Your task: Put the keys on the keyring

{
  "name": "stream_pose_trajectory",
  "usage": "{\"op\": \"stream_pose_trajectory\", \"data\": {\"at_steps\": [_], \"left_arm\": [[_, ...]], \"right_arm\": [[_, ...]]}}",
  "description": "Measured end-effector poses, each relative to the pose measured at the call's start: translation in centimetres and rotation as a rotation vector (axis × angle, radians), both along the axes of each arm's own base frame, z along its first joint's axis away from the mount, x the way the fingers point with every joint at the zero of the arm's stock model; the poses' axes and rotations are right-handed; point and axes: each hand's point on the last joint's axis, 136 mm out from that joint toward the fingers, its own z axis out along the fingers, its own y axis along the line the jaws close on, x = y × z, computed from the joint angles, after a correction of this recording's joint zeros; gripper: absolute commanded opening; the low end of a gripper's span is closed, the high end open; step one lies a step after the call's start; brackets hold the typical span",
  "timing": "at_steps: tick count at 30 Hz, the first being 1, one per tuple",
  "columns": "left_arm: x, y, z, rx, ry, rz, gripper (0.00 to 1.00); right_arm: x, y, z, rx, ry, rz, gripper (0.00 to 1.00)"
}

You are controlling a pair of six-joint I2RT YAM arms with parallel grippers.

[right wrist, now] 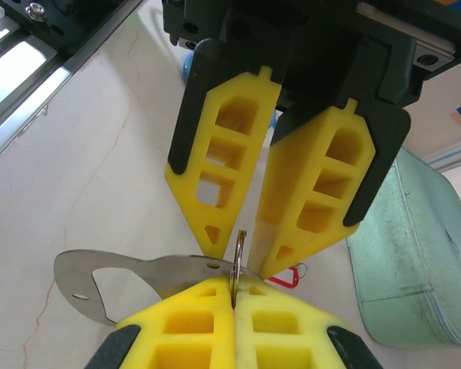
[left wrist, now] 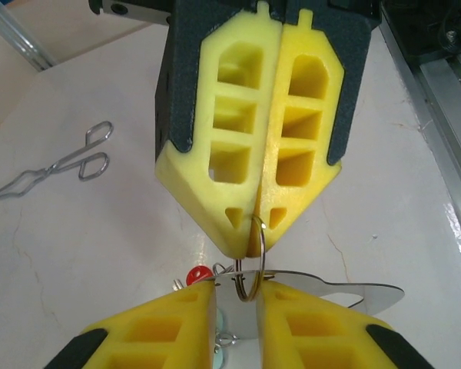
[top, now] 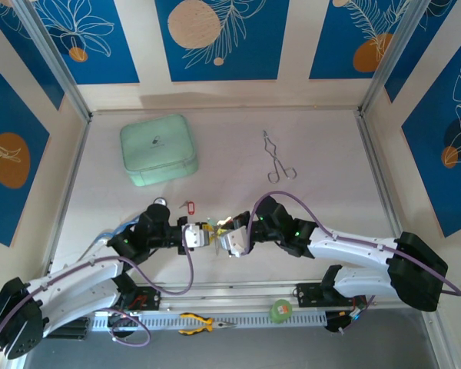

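Top external looks down over the whole table [top: 323,154]; the wrist cameras face each other closely, sharing the keyring [left wrist: 346,290]

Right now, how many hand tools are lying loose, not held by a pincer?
2. Thin silver scissor-like tongs lie on the pale table, far side, right of centre. Yellow-handled pliers lie on the grey slotted rail at the near edge. More may be hidden.
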Motion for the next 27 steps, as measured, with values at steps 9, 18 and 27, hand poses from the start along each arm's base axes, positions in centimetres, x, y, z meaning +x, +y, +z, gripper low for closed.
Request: {"op": "stream_pose_trajectory", "data": {"at_steps": [9,18,27], "left_arm": [[0.1,-0.1,0.3,-0.013,0.005,0.006,0.06],[0.0,0.0,0.4,-0.02,-0.001,0.006,0.0],[0.0,-0.1,0.6,-0.027,-0.016,0.002,0.0]], "right_arm": [[0.3,0.3,0.1,-0.002,0.011,-0.012,0.0],[0.4,0.1,-0.2,-0.026,0.022,-0.023,0.21],[0.4,-0.8,-0.7,-0.064,0.039,-0.056,0.21]]}}
